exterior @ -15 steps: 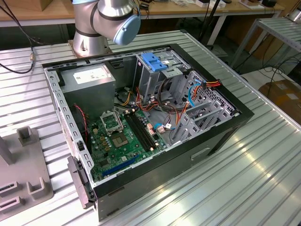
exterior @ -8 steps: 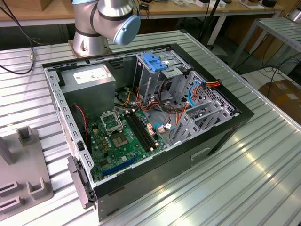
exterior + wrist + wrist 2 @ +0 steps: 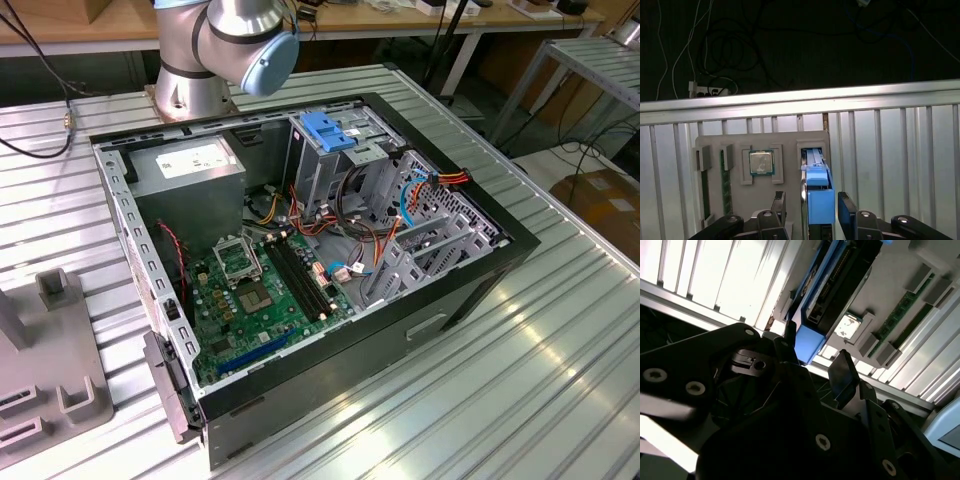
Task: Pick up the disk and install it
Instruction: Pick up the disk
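The disk (image 3: 818, 197) stands on edge in a slot of a grey holder tray (image 3: 790, 140), its light-blue rail frame facing me. In the second wrist view the disk (image 3: 832, 285) shows its dark connector edge and blue frame. In both wrist views my gripper (image 3: 812, 212) (image 3: 816, 342) is open, with one black finger on each side of the disk's blue end and a small gap on both sides. In the exterior view the arm's base (image 3: 200, 60) stands behind the open computer case (image 3: 480, 270).
The tray also holds a processor chip (image 3: 761, 162) and memory sticks (image 3: 726, 185). In the case are a motherboard (image 3: 260, 290), a grey power-supply box (image 3: 190, 165), a metal cage with a blue top (image 3: 330, 130) and loose cables (image 3: 360, 190). A grey fixture (image 3: 50, 370) lies at the exterior view's left.
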